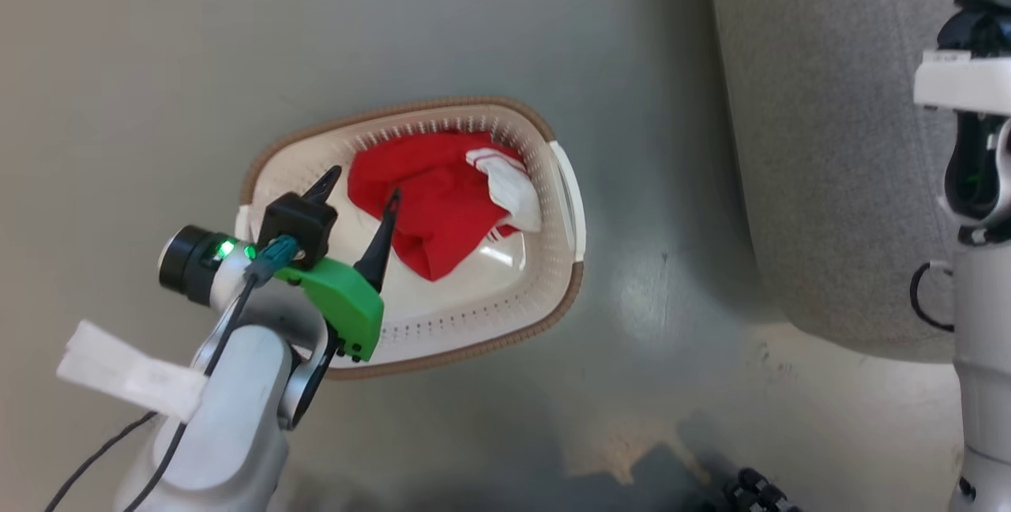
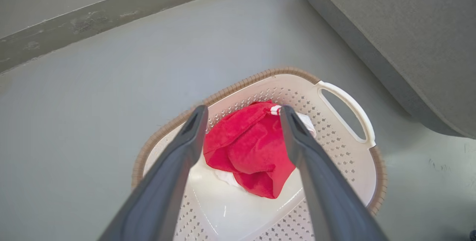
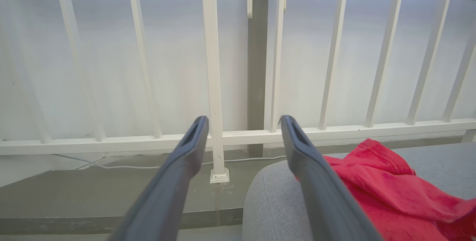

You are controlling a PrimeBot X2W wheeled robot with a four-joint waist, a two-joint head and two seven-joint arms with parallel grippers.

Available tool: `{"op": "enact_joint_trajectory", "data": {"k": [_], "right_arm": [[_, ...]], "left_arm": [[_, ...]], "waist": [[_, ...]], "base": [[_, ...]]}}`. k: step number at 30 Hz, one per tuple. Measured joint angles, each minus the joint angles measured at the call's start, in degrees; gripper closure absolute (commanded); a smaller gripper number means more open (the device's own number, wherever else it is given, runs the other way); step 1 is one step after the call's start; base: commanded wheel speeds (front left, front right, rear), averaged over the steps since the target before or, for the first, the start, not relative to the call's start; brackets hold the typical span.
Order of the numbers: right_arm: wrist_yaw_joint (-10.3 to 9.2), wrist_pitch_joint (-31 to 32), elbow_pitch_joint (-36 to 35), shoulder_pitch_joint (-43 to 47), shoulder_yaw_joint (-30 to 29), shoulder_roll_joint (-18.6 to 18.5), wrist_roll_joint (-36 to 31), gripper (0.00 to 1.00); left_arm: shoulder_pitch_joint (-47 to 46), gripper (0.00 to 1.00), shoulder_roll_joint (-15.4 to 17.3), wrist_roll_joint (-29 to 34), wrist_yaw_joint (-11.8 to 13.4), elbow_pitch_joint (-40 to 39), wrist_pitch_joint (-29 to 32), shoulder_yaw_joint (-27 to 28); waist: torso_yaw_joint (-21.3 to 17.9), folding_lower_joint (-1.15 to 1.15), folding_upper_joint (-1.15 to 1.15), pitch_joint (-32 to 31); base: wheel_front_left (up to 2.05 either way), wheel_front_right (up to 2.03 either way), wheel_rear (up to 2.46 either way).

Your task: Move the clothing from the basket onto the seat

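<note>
A crumpled red garment with white panels and striped trim (image 1: pixel 438 200) (image 2: pixel 253 151) lies inside the cream basket (image 1: pixel 553 259) (image 2: pixel 346 151) on the floor. My left gripper (image 1: pixel 359 192) (image 2: pixel 241 112) hovers open just above the basket's left side, fingers spread and pointing at the garment, nothing between them. A second red garment (image 3: pixel 386 196) rests on the grey seat (image 3: pixel 271 203) (image 1: pixel 829 141) (image 2: pixel 409 29). My right gripper (image 3: pixel 243 122) is open above the seat's edge, left of that garment, holding nothing.
Grey floor (image 1: pixel 118 62) surrounds the basket. The seat stands to the basket's right with a gap of floor between. A white railing (image 3: pixel 212 66) and a cable (image 3: pixel 111 164) run behind the seat. My right arm's pale body (image 1: pixel 979 180) rises at the far right.
</note>
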Motion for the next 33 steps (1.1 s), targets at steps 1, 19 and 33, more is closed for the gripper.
{"op": "enact_joint_trajectory", "data": {"k": [1, 19, 33], "right_arm": [[0.00, 0.0, -0.3, -0.6, 0.0, 0.0, 0.0, 0.00], [0.07, -0.1, -4.9, -10.4, -0.2, 1.2, 0.5, 0.00], [0.08, -0.1, -5.1, -12.4, -0.3, 3.0, 0.6, 0.00]], "left_arm": [[-0.6, 0.00, -0.2, 0.1, -0.3, 0.6, 0.2, -0.3], [-10.5, 0.00, -0.8, 6.7, -2.5, 9.9, 1.9, -7.7], [-15.4, 0.00, 0.2, 9.0, -3.2, 17.2, 1.4, -9.8]], "waist": [[-0.1, 0.00, 0.00, 0.8], [-3.1, 0.00, 0.00, 14.5], [-6.6, 0.00, 0.00, 21.1]], "base": [[0.00, 0.00, 0.00], [0.00, 0.00, 0.00], [0.00, 0.00, 0.00]]}}
